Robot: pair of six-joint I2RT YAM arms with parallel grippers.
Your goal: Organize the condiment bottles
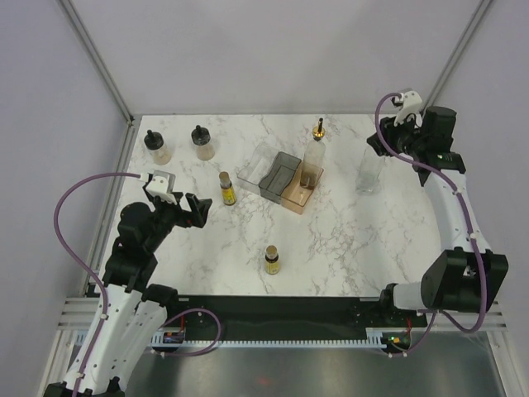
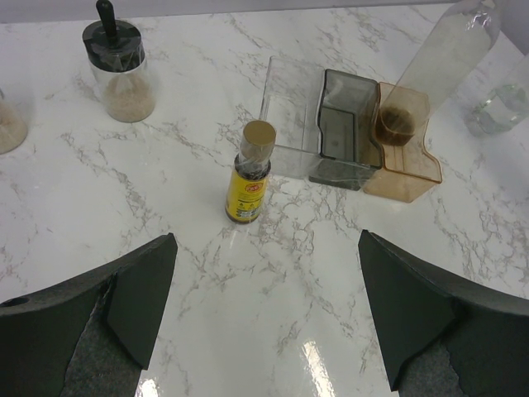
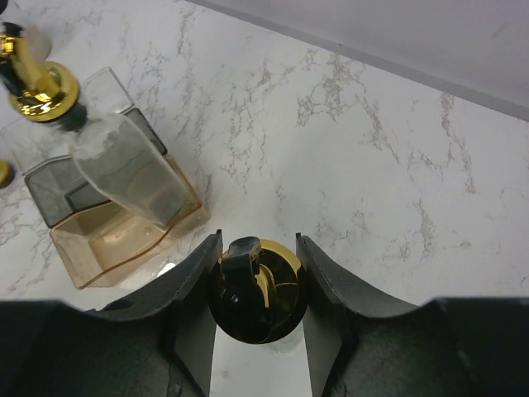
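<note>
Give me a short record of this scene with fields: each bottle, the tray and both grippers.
held tall bottle: right of tray, gold top gripped
second tall bottle: in tray's peach compartment
tray: mid-table, clear and grey compartments empty
far amber bottle: upright, left of tray
near amber bottle: upright, closer to the arms
squat bottles: upright, far left corner
left gripper: open, empty, facing far amber bottle
right gripper: shut on held tall bottle
</note>
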